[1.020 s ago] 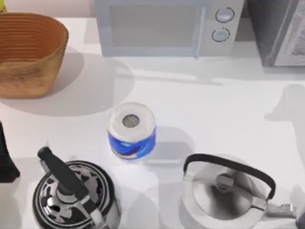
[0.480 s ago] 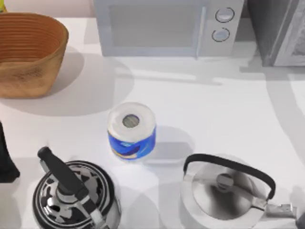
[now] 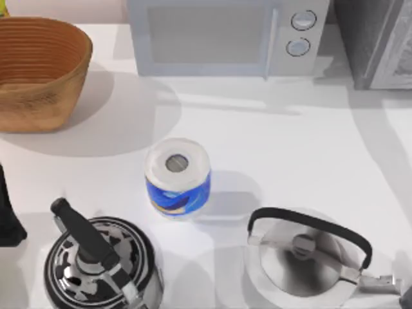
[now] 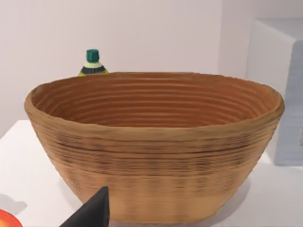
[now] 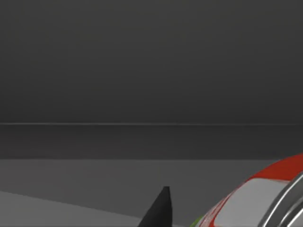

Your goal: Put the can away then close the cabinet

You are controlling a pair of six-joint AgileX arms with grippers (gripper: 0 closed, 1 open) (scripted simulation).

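In the right wrist view, the can point(image 5: 265, 198) shows close up: silver top, red label, a trace of green below. It sits right beside one black fingertip point(image 5: 162, 208) of my right gripper, which looks shut on it. Behind them is the cabinet's dark grey inside point(image 5: 151, 85), with a shelf floor below. In the top view, the grey cabinet point(image 3: 376, 42) stands at the table's far right corner. My left arm point(image 3: 6, 219) is parked at the left edge, and one of its fingertips point(image 4: 94, 213) points at the basket.
A wicker basket point(image 3: 38, 71) stands at the far left, with a green-capped bottle point(image 4: 93, 64) behind it. The microwave point(image 3: 225, 35) is at the back. A blue-wrapped paper roll point(image 3: 177, 177) sits mid-table. Two kettles point(image 3: 96, 264) point(image 3: 309, 254) stand along the front edge.
The arm's shadow on the table's right side has shifted and now runs in a long band from the cabinet to the right edge. The objects on the table have not moved.
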